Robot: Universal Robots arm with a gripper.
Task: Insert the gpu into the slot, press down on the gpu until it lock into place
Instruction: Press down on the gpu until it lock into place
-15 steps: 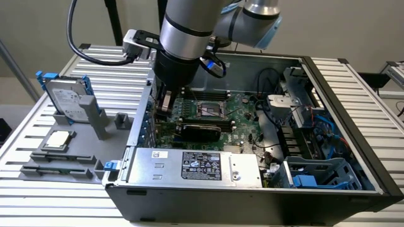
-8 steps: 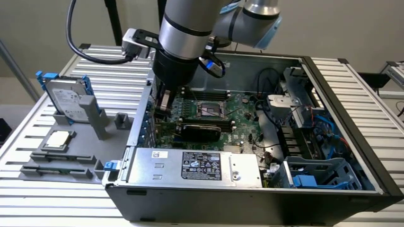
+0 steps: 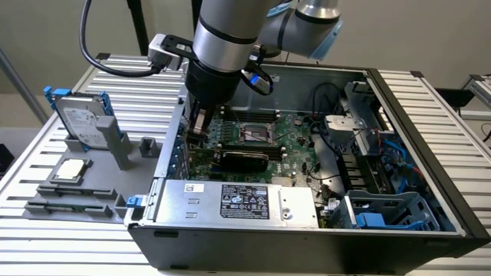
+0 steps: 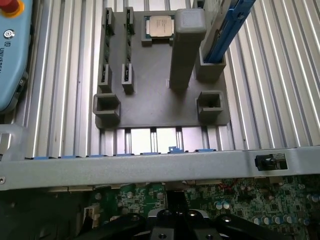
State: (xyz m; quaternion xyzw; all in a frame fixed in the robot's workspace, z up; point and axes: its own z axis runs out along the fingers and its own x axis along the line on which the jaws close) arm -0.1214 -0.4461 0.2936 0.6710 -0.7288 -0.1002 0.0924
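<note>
Inside the open case (image 3: pixel 429 172), room above the green motherboard (image 3: pixel 291 129) is taken up at the exterior view's left by the arm (image 3: pixel 222 46). Passage is hemmed by the power-supply box (image 3: pixel 238 201) in front and the drive cage (image 3: pixel 383 210) and cables on the right. Outside the case wall (image 4: pixel 150 165), the grey holder (image 4: pixel 150 90) with its upright posts blocks the table (image 4: pixel 280 90).

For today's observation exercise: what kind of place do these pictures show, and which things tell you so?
Probably a robotics lab or assembly test bench: a robot arm reaches into an open computer case on a ribbed aluminium table, with a grey parts fixture holding a processor chip.
</note>
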